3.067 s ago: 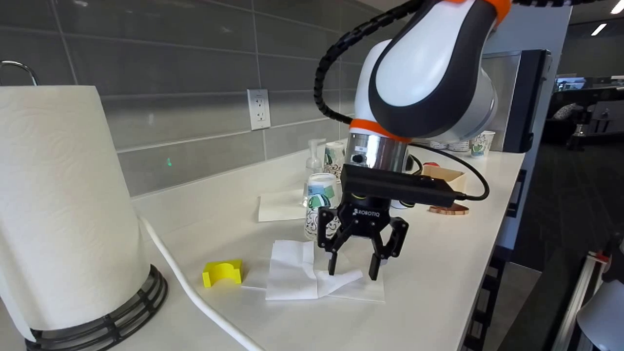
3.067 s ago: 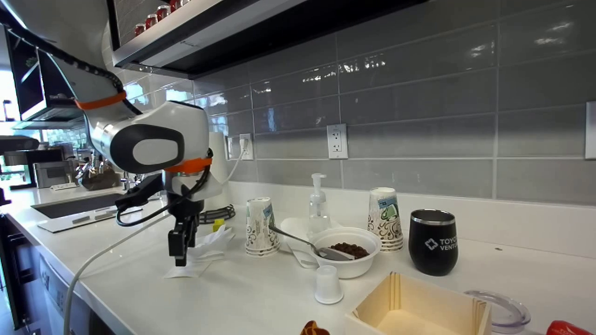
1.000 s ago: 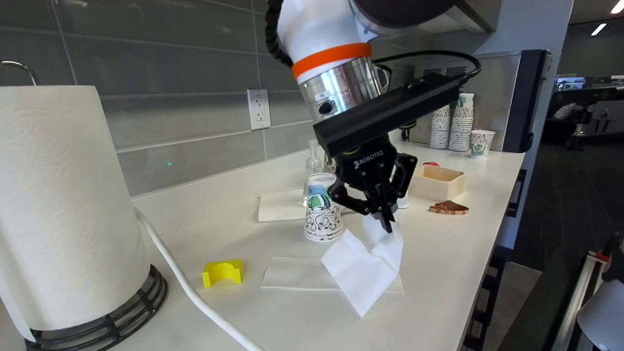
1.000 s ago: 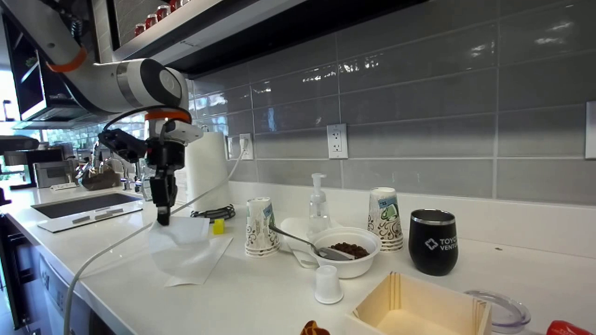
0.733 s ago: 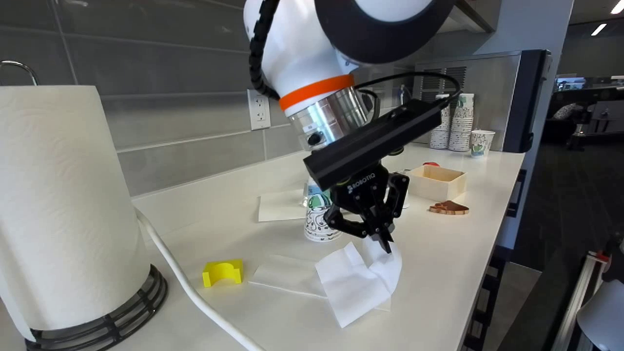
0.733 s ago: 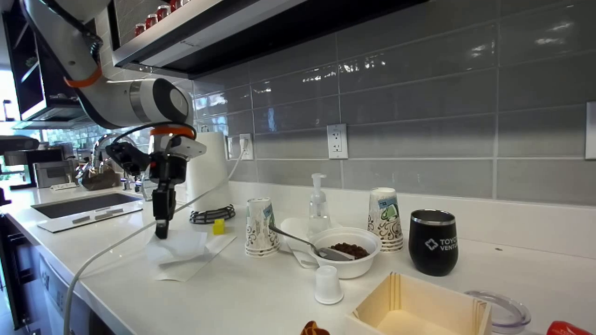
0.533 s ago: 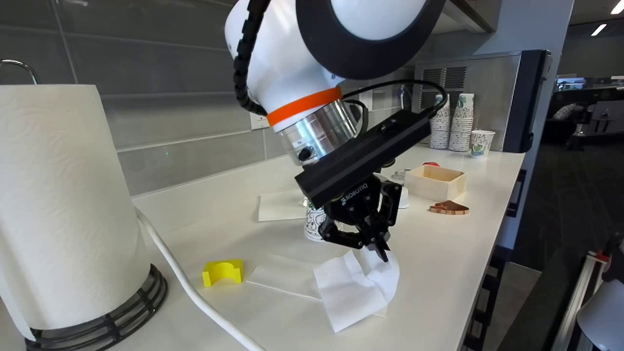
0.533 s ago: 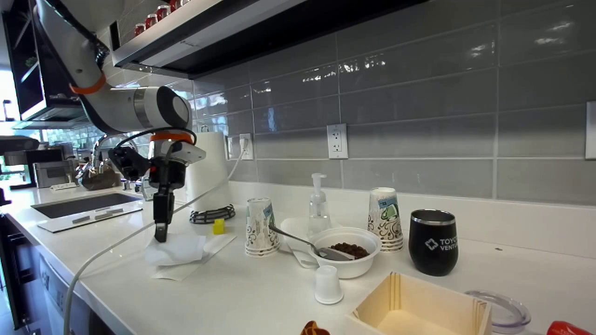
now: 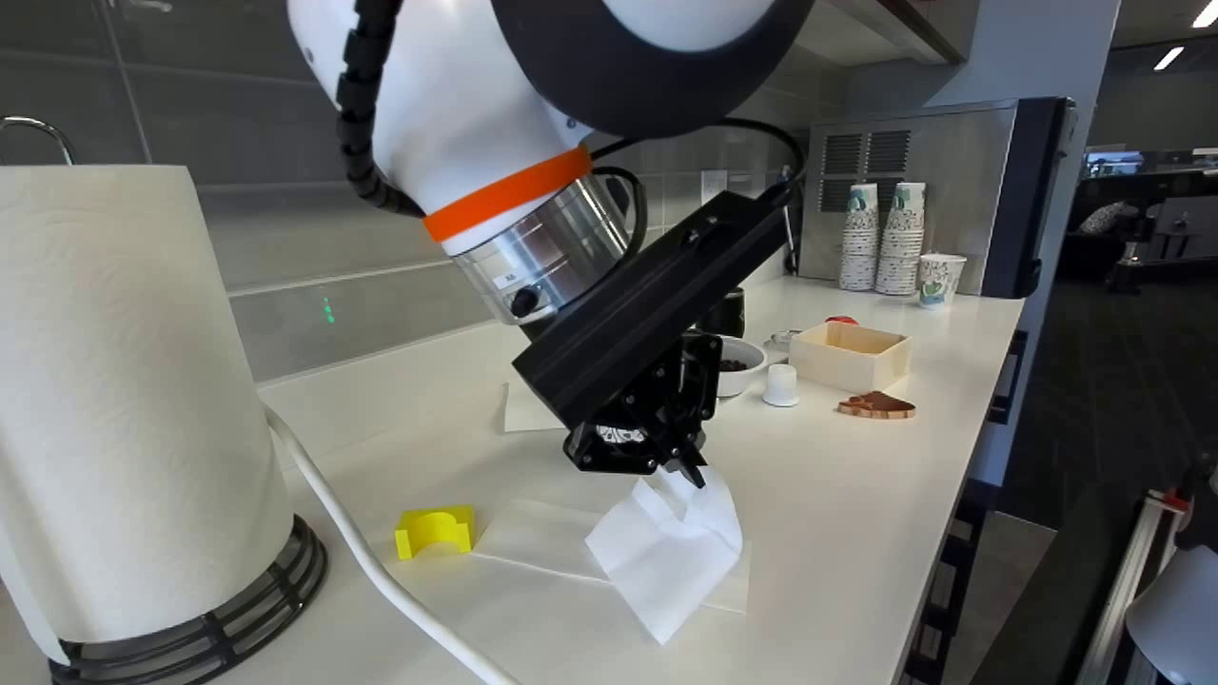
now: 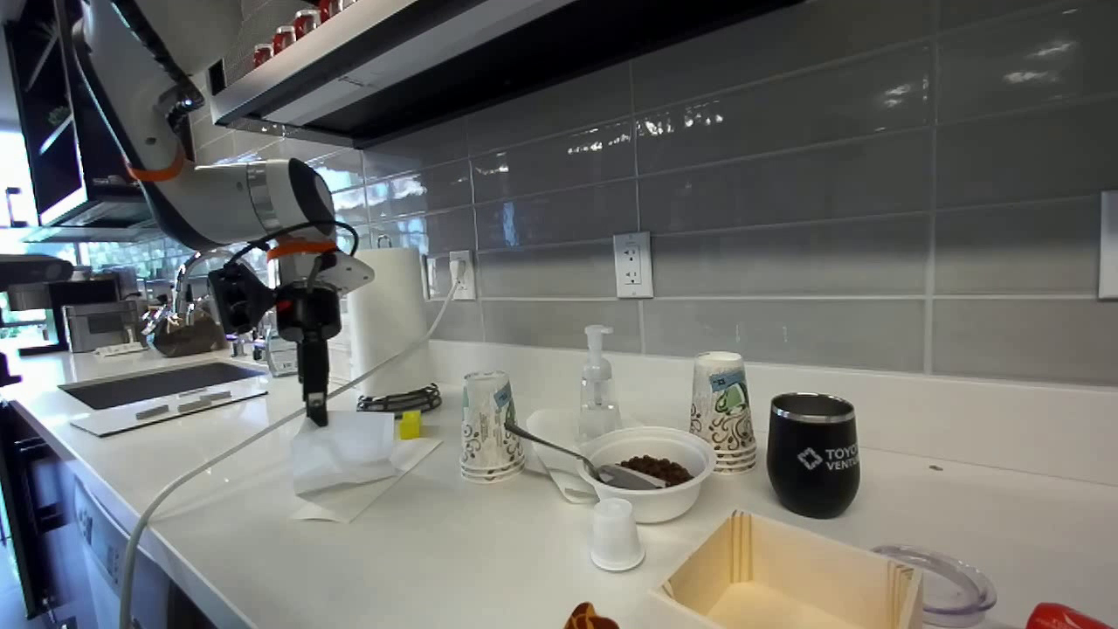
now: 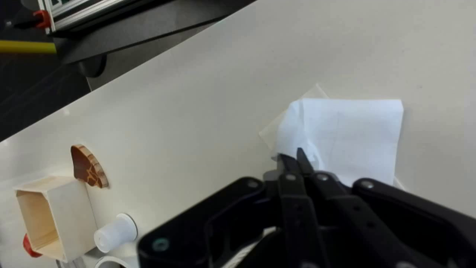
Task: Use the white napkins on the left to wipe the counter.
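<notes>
Counter (image 9: 837,495): over it, arm (image 9: 457,114), gripper (image 11: 296,160) and upper napkin (image 9: 666,552) are riding higher than half a second ago;
Gripper: it is clenching the upper napkin;
Lower napkin (image 9: 542,538): it is lying on the counter, partly under the upper one;
Upper napkin: it is slanting down from the gripper;
Yellow block (image 9: 434,526): it is sitting just beside the lower napkin.

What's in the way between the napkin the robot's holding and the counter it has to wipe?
A second napkin lies on the counter under part of the held napkin. I see nothing else between it and the counter.
</notes>
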### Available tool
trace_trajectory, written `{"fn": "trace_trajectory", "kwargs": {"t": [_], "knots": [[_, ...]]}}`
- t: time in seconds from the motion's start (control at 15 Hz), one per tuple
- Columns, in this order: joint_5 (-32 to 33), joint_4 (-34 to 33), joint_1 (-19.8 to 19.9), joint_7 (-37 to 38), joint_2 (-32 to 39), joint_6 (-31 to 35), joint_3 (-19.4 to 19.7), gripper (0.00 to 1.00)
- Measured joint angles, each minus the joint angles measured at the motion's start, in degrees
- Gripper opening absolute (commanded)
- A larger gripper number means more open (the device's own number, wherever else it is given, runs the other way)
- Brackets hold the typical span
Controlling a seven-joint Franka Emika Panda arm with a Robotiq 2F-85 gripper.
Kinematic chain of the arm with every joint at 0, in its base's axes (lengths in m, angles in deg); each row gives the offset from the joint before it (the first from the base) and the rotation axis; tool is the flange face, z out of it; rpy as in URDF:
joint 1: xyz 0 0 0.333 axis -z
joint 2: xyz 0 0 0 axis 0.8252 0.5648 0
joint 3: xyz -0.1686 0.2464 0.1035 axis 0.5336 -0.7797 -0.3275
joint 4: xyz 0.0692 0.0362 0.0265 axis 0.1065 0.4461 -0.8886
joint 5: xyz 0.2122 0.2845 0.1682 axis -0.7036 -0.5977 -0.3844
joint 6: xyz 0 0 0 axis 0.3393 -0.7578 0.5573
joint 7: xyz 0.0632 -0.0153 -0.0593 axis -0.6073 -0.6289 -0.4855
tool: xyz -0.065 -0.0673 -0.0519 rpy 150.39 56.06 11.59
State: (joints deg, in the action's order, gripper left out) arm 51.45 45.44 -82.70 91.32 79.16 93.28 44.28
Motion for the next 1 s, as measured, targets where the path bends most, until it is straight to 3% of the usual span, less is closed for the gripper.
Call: {"fn": "trace_trajectory", "kwargs": {"t": [0.33, 1.0], "knots": [[4.3, -6.4, -3.3, -2.0, 6.5, -1.9, 0.3, 0.0], [4.0, -12.1, -6.8, -9.4, 15.7, -2.0, 4.2, 0.0]]}}
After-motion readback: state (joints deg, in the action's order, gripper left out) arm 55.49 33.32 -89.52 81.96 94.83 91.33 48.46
